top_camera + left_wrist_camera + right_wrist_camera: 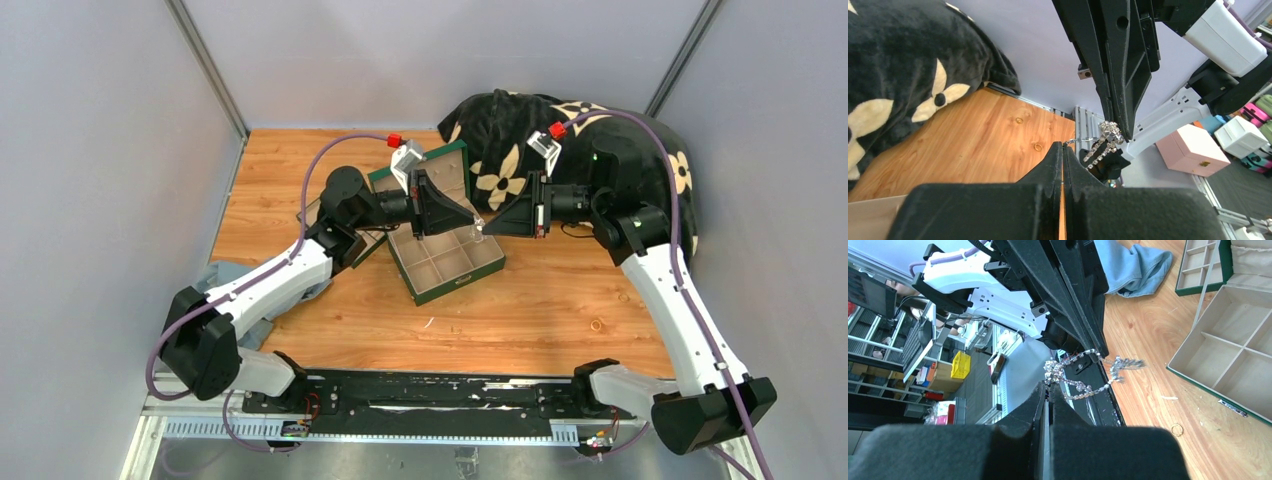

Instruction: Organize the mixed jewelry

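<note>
- Grey walls close in a wooden counter [540, 300]. From above, a black blanket [490, 120] with cream flowers is heaped at 1 o'clock and a blue cloth [212, 275] lies at 8 o'clock.
- In the same view, the green box [460, 283] sits mid-counter, its compartments showing. Just above it the left gripper [472, 218] and right gripper [490, 228] meet tip to tip, with the silvery cluster [479, 233] a mere glint between them. The gold ring [597, 325] lies alone at 4 o'clock from the box.
- The left wrist view shows what the top view cannot. The left gripper [1063, 146] is pressed together on a thin chain running to the silvery cluster [1103, 142], which dangles from the pinched tip of the right gripper [1124, 134] at 2 o'clock. Only a pale corner of the box is in frame, at the lower left.
- In the right wrist view, the right gripper [1046, 386] is clamped on the silvery cluster [1068, 375]. Its strand stretches to the left gripper [1099, 351] at 1 o'clock. The green box [1218, 365] is at 3 o'clock, the gold ring [1176, 429] at 4 and the blue cloth [1135, 265] at 12.
</note>
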### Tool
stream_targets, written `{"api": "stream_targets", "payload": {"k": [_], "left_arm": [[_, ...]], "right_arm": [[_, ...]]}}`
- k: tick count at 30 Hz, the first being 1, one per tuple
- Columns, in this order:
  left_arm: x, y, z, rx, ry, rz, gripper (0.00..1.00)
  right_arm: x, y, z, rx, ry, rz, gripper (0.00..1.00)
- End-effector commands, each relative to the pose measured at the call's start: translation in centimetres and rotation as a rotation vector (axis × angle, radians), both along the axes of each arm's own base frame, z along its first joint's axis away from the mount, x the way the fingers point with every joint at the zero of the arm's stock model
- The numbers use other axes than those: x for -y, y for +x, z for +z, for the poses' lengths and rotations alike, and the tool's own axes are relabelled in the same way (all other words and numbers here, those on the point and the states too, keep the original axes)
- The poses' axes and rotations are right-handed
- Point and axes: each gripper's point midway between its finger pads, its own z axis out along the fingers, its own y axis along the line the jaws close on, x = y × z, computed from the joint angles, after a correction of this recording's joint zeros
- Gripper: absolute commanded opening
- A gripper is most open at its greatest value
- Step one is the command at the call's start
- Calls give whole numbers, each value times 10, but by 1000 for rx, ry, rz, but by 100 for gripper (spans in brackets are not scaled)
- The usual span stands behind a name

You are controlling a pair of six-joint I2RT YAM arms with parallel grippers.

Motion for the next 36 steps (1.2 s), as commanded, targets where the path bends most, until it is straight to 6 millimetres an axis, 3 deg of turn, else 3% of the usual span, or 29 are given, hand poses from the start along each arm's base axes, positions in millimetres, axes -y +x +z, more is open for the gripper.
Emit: {"api": "stream_targets", "payload": {"k": [1, 12, 19, 21, 26, 30, 36], "left_arm": [[-8, 3, 8, 38, -20, 43, 0], [-17, -1, 9, 80, -12, 35, 0], [-24, 18, 12, 74, 8, 129, 0], [-25, 25, 11, 93, 36, 157, 0], [-28, 40, -14, 82, 184, 215, 0], [-33, 41, -35, 56, 306, 208, 0], [-36, 42, -51, 72, 396, 187, 0]], "right_arm": [[-4, -1, 1, 17, 0, 10, 0], [-5, 6, -3, 10, -5, -3, 0], [-6, 30, -14, -29, -34, -115, 0], [-5, 37, -22, -42, -42, -161, 5], [-1, 56, -40, -54, -63, -287, 23], [-1, 53, -54, -65, -81, -287, 43], [-4, 46, -72, -3, -145, -261, 44]]}}
